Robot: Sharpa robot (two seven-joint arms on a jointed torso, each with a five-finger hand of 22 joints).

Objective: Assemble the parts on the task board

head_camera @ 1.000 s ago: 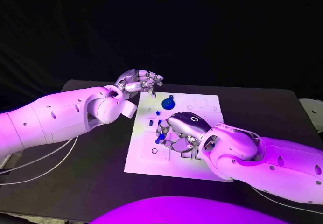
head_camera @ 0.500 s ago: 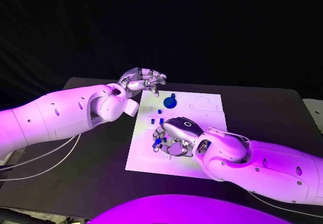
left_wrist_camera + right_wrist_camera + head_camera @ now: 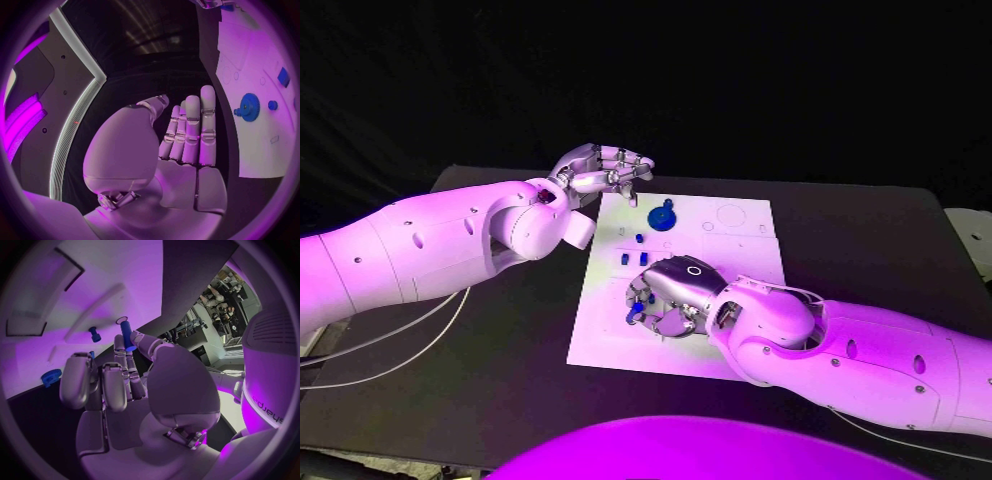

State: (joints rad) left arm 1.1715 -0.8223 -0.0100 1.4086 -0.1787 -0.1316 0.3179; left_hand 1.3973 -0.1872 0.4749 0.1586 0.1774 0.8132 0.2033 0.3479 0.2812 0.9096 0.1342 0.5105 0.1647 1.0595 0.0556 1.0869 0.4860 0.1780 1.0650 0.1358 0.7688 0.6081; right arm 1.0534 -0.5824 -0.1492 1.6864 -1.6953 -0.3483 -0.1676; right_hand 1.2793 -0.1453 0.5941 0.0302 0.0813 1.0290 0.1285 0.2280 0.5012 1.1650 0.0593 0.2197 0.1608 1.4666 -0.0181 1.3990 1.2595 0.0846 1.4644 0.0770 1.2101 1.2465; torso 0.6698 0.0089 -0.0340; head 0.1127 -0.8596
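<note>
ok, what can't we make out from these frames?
- Head view: the right hand covers the task board beneath it, hiding any parts there.
- Right wrist view: the blue peg at the fingertips; contact is unclear.
- Left wrist view: the blue gear is curved by the lens.

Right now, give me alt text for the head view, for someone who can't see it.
The right hand is held over small blue parts on the white task board. The left hand hovers empty at the board's far corner, near a blue gear.

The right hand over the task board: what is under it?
Under the right hand lies the white task board. The hand pinches a blue peg; whatever board area its palm covers is hidden.
</note>
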